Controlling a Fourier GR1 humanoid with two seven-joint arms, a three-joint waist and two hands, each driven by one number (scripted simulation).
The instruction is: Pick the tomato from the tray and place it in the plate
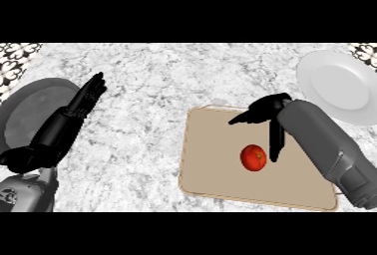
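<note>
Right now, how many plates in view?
2. A white plate sits at the upper right, beyond the tray. A grey plate lies at the left edge, partly behind the left hand. None seem hidden.

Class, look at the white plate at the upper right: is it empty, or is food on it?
Empty. The plate shows only bare white surface; the tomato lies on the tray, beside the right hand.
</note>
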